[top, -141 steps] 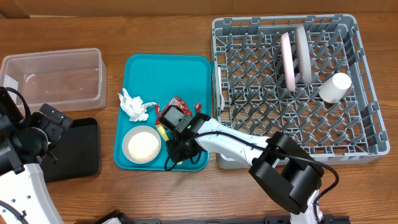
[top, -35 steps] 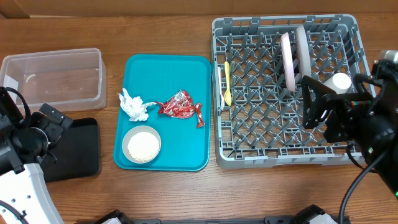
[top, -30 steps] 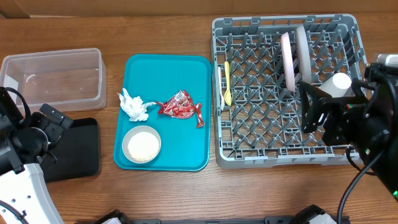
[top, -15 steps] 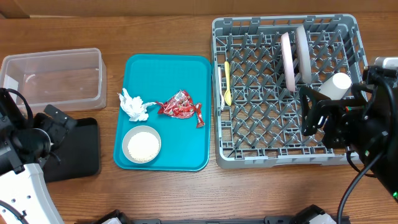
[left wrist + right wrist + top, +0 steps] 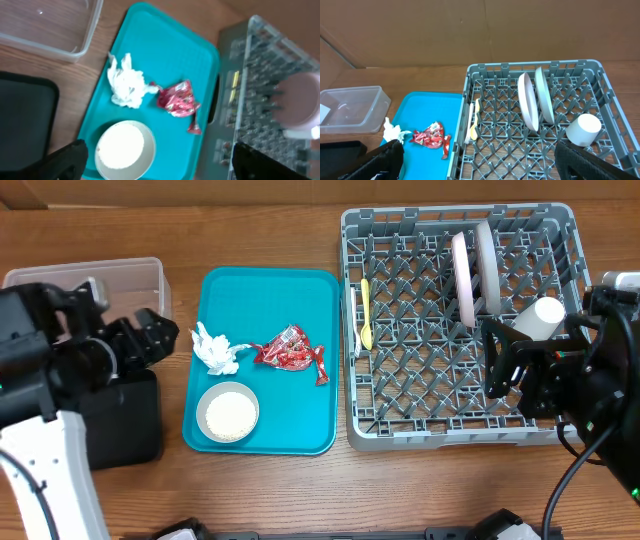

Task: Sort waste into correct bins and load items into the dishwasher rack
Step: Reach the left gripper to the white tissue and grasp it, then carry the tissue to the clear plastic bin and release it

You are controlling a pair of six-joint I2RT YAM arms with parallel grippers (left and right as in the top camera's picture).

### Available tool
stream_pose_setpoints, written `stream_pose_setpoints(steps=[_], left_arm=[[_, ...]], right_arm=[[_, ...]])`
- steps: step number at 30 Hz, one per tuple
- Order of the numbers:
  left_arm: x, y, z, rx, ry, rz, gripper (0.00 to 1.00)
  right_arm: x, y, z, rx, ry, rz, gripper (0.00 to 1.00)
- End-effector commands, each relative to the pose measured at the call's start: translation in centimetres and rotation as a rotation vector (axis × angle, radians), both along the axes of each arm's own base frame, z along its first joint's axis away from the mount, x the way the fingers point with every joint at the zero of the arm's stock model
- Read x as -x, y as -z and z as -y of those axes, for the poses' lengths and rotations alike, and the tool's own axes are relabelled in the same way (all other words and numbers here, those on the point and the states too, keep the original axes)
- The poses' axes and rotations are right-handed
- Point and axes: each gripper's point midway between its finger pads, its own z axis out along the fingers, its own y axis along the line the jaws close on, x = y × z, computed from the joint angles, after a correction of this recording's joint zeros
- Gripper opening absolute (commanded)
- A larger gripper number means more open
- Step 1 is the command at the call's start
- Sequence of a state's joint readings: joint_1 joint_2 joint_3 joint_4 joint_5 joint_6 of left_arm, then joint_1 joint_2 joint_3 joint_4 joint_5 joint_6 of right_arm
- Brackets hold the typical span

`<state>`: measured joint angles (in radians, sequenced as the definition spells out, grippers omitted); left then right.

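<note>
A crumpled white napkin (image 5: 215, 350), red snack wrappers (image 5: 290, 352) and a pale bowl (image 5: 228, 413) of white grains lie on the teal tray (image 5: 270, 295). My left gripper (image 5: 160, 345) hangs open and empty just left of that tray. In its wrist view the bowl (image 5: 122, 149) lies between its fingers (image 5: 67, 160), with the napkin (image 5: 127, 82) beyond. The grey dishwasher rack (image 5: 450, 438) holds two upright plates (image 5: 462, 275), a white cup (image 5: 540, 318) and yellow and white cutlery (image 5: 364, 315). My right gripper (image 5: 497, 360) stands open above the rack's right side.
The clear tub (image 5: 60, 285) sits at the back left, partly hidden by my left arm. The black tray (image 5: 130, 420) lies in front of it. The rack's tall walls (image 5: 535, 67) and pegs stand to the right of the teal tray.
My left arm has swung up and to the right, from over the black tray to the teal tray's left edge. The right arm has moved up from the teal tray to over the rack.
</note>
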<state>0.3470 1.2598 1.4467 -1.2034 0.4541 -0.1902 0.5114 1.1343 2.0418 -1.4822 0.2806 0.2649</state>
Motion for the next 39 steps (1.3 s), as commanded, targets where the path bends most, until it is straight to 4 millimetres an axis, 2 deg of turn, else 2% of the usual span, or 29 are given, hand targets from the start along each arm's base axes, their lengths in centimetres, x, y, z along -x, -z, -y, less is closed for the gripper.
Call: stream_pose_setpoints(steps=[1,4,6,7,10,14,16,21,24,31,34,36,37,38,39], left_arm=[[-1.6,2.6,1.1,-0.150,0.043,-0.099,0.93],[-3.4,5.5,2.5,-0.285,0.048,-0.189,0.92],[-4.7,7.5,4.6,-0.302,0.114,-0.221,0.90],[-5.6,9.0,5.0,-0.324,0.095,-0.256,0.88],[-7.0,11.4,4.7,-0.331,0.034,-0.302,0.88],[-9.5,14.8,4.4,-0.347,0.010,-0.330,0.82],[-10.0,16.5,3.8,-0.378,-0.014,-0.361,0.82],[-10.8,20.1,3.7,-0.391,-0.007,-0.422,0.81],[-11.2,21.1,3.8,-0.390,-0.007,-0.425,0.81],[-11.9,22.0,3.8,-0.416,0.050,-0.412,0.59],[-11.7,23.2,3.9,-0.414,0.058,-0.442,0.61],[-11.8,23.3,4.0,-0.408,0.060,-0.439,0.65],[-11.9,23.3,4.0,-0.408,0.060,-0.436,0.63],[-12.0,23.3,4.0,-0.407,0.059,-0.432,0.33],[-12.1,23.3,4.0,-0.407,0.059,-0.430,0.13]], right_arm=[[0.0,-0.2,0.2,0.006,0.006,0.011,1.00],[0.0,-0.2,0.2,0.006,0.007,0.011,1.00],[0.0,-0.2,0.2,0.006,0.006,0.011,1.00],[0.0,-0.2,0.2,0.006,0.006,0.011,1.00],[0.0,-0.2,0.2,0.006,0.006,0.011,1.00],[0.0,-0.2,0.2,0.006,0.006,0.011,1.00],[0.0,-0.2,0.2,0.006,0.007,0.011,1.00],[0.0,-0.2,0.2,0.006,0.006,0.011,1.00],[0.0,-0.2,0.2,0.006,0.006,0.011,1.00],[0.0,-0.2,0.2,0.006,0.007,0.011,1.00],[0.0,-0.2,0.2,0.006,0.006,0.011,1.00],[0.0,-0.2,0.2,0.006,0.006,0.011,1.00],[0.0,-0.2,0.2,0.006,0.006,0.011,1.00],[0.0,-0.2,0.2,0.006,0.006,0.011,1.00],[0.0,-0.2,0.2,0.006,0.007,0.011,1.00]])
